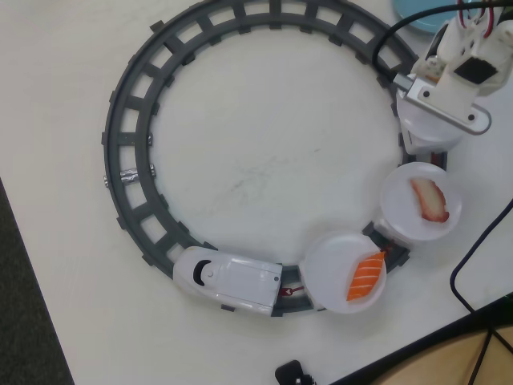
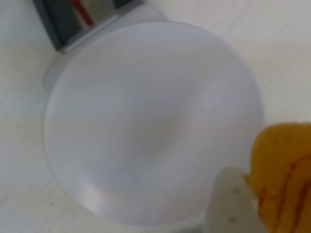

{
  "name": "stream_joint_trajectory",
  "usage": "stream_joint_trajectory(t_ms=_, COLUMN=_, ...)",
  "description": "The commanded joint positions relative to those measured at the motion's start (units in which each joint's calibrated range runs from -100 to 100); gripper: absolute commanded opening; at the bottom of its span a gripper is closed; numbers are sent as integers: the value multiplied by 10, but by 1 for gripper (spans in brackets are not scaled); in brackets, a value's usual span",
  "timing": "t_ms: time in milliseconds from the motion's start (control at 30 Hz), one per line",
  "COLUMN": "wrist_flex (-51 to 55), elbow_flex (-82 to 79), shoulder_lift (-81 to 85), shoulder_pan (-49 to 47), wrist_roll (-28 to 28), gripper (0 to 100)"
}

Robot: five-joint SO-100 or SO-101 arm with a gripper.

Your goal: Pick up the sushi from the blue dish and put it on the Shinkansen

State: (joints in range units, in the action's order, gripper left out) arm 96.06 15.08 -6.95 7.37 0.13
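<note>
In the wrist view my gripper (image 2: pixel 272 194) is shut on the sushi (image 2: pixel 284 170), a yellow-orange piece at the lower right, held just above an empty white plate (image 2: pixel 150 121). One pale finger (image 2: pixel 228 204) shows beside it. In the overhead view the gripper (image 1: pixel 437 120) hangs over the last plate (image 1: pixel 421 136) of the Shinkansen (image 1: pixel 228 281), and the arm hides the sushi. The train stands on the lower part of the grey ring track (image 1: pixel 128 120). The blue dish (image 1: pixel 421 12) peeks in at the top right edge, behind the arm.
The two nearer train plates carry an orange striped salmon piece (image 1: pixel 366 275) and a pink-red and white piece (image 1: pixel 429 199). A black cable (image 1: pixel 469 265) runs along the right. The table's edges run at the far left and bottom right. A small black object (image 1: pixel 290 373) lies at the bottom.
</note>
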Motion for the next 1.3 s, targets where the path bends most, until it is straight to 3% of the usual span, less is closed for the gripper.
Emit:
stream_joint_trajectory(t_ms=0, wrist_flex=-10, elbow_flex=-47, shoulder_lift=41, shoulder_pan=-7, wrist_roll=-4, gripper=2)
stream_joint_trajectory(t_ms=667, wrist_flex=21, elbow_flex=-124, shoulder_lift=48, shoulder_pan=-66, wrist_roll=-5, gripper=2)
stream_joint_trajectory(t_ms=1000, wrist_flex=-80, elbow_flex=-308, shoulder_lift=158, shoulder_pan=-95, wrist_roll=-3, gripper=2)
stream_joint_trajectory(t_ms=1133, wrist_flex=-97, elbow_flex=-348, shoulder_lift=181, shoulder_pan=-96, wrist_roll=-4, gripper=5)
stream_joint_trajectory(t_ms=1267, wrist_flex=-92, elbow_flex=-352, shoulder_lift=180, shoulder_pan=-121, wrist_roll=-4, gripper=14)
